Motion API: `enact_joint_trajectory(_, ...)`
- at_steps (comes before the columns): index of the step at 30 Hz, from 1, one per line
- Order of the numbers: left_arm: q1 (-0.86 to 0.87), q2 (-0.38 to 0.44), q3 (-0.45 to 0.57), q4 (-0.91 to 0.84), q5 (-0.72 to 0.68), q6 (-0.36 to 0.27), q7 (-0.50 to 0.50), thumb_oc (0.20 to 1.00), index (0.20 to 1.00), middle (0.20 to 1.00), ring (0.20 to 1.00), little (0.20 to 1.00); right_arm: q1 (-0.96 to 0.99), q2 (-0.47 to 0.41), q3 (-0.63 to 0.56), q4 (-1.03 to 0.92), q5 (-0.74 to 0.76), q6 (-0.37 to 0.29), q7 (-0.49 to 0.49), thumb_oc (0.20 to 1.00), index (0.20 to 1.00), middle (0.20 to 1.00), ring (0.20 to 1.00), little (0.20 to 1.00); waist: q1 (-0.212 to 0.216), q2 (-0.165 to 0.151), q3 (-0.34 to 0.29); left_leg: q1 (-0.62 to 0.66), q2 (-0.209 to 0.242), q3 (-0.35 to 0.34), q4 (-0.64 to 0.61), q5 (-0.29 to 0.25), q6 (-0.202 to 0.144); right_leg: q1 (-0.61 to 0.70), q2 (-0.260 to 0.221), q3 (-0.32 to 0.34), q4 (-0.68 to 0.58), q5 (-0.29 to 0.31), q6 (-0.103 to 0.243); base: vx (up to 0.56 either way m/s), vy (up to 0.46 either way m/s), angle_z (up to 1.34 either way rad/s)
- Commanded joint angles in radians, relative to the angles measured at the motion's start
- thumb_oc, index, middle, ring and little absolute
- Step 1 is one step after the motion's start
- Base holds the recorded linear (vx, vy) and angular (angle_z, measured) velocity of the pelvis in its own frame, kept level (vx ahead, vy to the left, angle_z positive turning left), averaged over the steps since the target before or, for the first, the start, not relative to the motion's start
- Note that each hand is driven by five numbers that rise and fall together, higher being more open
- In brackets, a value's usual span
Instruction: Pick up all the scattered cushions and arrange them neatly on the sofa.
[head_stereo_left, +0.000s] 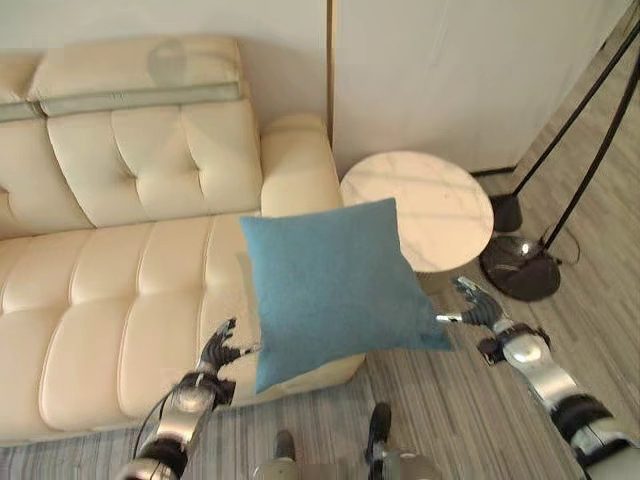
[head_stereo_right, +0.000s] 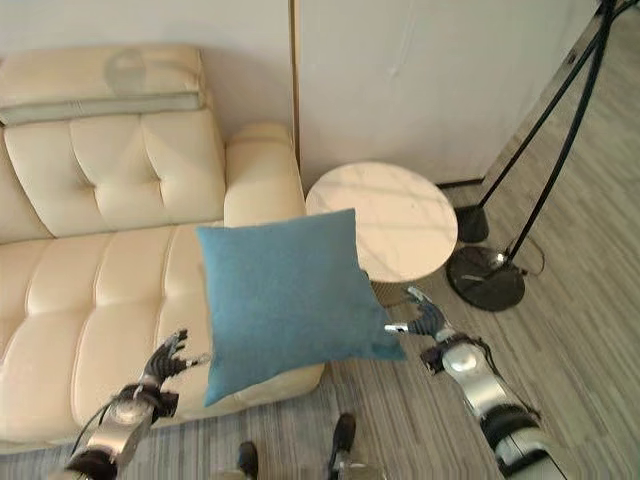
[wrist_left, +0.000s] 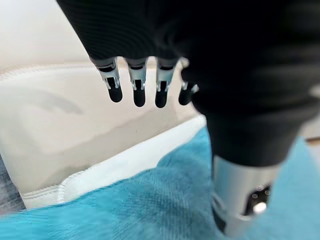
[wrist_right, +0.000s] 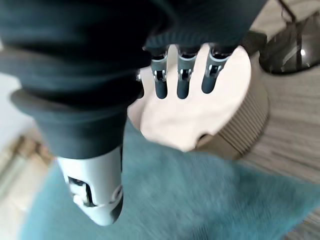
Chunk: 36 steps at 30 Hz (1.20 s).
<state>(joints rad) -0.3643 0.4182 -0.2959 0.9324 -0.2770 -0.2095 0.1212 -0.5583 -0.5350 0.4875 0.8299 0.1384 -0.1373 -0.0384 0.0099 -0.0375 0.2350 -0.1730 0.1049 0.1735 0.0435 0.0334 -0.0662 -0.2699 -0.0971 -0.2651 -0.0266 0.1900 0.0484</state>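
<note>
Above the sofa's (head_stereo_left: 120, 300) front edge, a plain blue cushion (head_stereo_left: 335, 285) hangs between the open left hand (head_stereo_left: 218, 352) and open right hand (head_stereo_left: 478, 305).

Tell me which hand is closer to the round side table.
Right. The right hand sits just below the round marble-top side table, by the blue cushion's corner; the left hand is across the cushion, over the sofa.

Cushion (head_stereo_left: 330, 290): matt teal woven cloth; sofa (head_stereo_left: 120, 290): smooth cream leather, slight sheen; side table (head_stereo_left: 430, 205) top: glossy marble-look.
</note>
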Motion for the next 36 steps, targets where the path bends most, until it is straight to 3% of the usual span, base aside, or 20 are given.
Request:
enact_joint_trajectory(1, -0.132, 0.002, -0.013, 0.058, -0.084, -0.055, 0.061, 1.0, 1.0, 1.0, 1.0, 1.0, -0.119, 0.068, 0.052, 0.054, 0.016, -0.004, -0.058, 1.0, 1.0, 1.0, 1.0, 1.0, 0.006, -0.041, 0.006, -0.047, -0.009, -0.001, 0.036, -0.017, -0.022, -0.021, -0.056, 0.064, 0.152, -0.18, 0.067, -0.17, -0.002, -0.06)
enact_joint_trajectory(6, -0.34, -0.104, -0.107, 0.104, -0.142, -0.067, 0.118, 1.0, 1.0, 1.0, 1.0, 1.0, -0.325, 0.196, 0.163, 0.099, 0.017, 0.002, -0.105, 1.0, 1.0, 1.0, 1.0, 1.0, 0.004, -0.034, 0.058, -0.106, -0.006, -0.011, 0.042, 0.01, -0.027, -0.076, -0.057, 0.083, 0.16, -0.166, 0.068, -0.1, -0.011, -0.03)
enact_joint_trajectory(7, -0.37, -0.143, -0.139, 0.068, -0.149, -0.075, 0.136, 1.0, 1.0, 1.0, 1.0, 1.0, -0.343, 0.233, 0.183, 0.056, 0.037, -0.01, -0.117, 0.589, 0.589, 0.589, 0.589, 0.589, 0.001, -0.034, 0.07, -0.113, -0.005, -0.012, 0.038, 0.017, -0.029, -0.083, -0.056, 0.088, 0.156, -0.161, 0.07, -0.05, 0.001, 0.0)
enact_joint_trajectory(9, -0.373, -0.156, -0.153, 0.04, -0.153, -0.082, 0.141, 1.0, 1.0, 1.0, 1.0, 1.0, -0.34, 0.242, 0.188, 0.033, 0.05, -0.019, -0.119, 0.2, 0.2, 0.2, 0.2, 0.2, -0.002, -0.034, 0.073, -0.113, -0.005, -0.012, 0.036, 0.019, -0.029, -0.086, -0.055, 0.091, 0.155, -0.158, 0.072, -0.02, 0.007, -0.04)
enact_joint_trajectory(10, -0.368, -0.167, -0.161, 0.0, -0.148, -0.091, 0.15, 0.815, 0.815, 0.815, 0.815, 0.815, -0.327, 0.249, 0.185, 0.004, 0.063, -0.027, -0.124, 0.2, 0.2, 0.2, 0.2, 0.2, -0.003, -0.033, 0.073, -0.111, -0.005, -0.012, 0.03, 0.02, -0.031, -0.084, -0.056, 0.091, 0.151, -0.157, 0.072, -0.01, 0.016, -0.04)
enact_joint_trajectory(11, -0.359, -0.175, -0.176, -0.058, -0.141, -0.098, 0.156, 0.2, 0.2, 0.2, 0.2, 0.2, -0.305, 0.249, 0.182, -0.051, 0.079, -0.04, -0.123, 0.2, 0.2, 0.2, 0.2, 0.2, -0.007, -0.033, 0.074, -0.108, -0.005, -0.012, 0.026, 0.021, -0.032, -0.083, -0.057, 0.093, 0.148, -0.154, 0.073, 0.0, 0.0, 0.0)
enact_joint_trajectory(20, -0.137, -0.149, -0.162, -0.444, -0.11, -0.129, 0.137, 0.2, 0.2, 0.2, 0.2, 0.2, -0.018, 0.176, 0.093, -0.5, 0.065, -0.107, -0.089, 0.2, 0.2, 0.2, 0.2, 0.2, -0.039, -0.034, 0.038, -0.041, -0.011, 0.017, 0.007, -0.004, -0.022, -0.033, -0.065, 0.105, 0.128, -0.151, 0.08, 0.02, 0.041, -0.04)
enact_joint_trajectory(24, 0.063, -0.104, -0.116, -0.704, -0.069, -0.133, 0.087, 0.2, 0.2, 0.2, 0.2, 0.2, 0.238, 0.125, -0.012, -0.783, 0.093, -0.149, -0.02, 0.2, 0.2, 0.2, 0.2, 0.2, -0.06, -0.033, -0.018, 0.034, -0.029, 0.029, -0.009, -0.03, -0.007, 0.04, -0.068, 0.105, 0.112, -0.153, 0.093, 0.08, 0.083, -0.06)
enact_joint_trajectory(31, 0.221, -0.068, -0.071, -0.892, -0.055, -0.146, 0.077, 0.2, 0.2, 0.2, 0.2, 0.2, 0.458, 0.127, -0.062, -0.98, 0.254, -0.167, 0.068, 0.2, 0.2, 0.2, 0.2, 0.2, -0.077, -0.033, -0.08, 0.106, -0.052, 0.03, -0.021, -0.055, 0.009, 0.115, -0.078, 0.103, 0.098, -0.152, 0.109, 0.04, 0.09, -0.02)
enact_joint_trajectory(36, 0.279, -0.038, -0.04, -0.97, -0.014, -0.163, 0.106, 0.2, 0.2, 0.2, 0.2, 0.2, 0.497, 0.132, -0.05, -1.067, 0.295, -0.182, 0.095, 0.2, 0.2, 0.2, 0.2, 0.2, -0.082, -0.031, -0.096, 0.149, -0.07, 0.042, -0.04, -0.066, 0.027, 0.117, -0.081, 0.128, 0.111, -0.131, 0.131, -0.03, 0.119, -0.11)
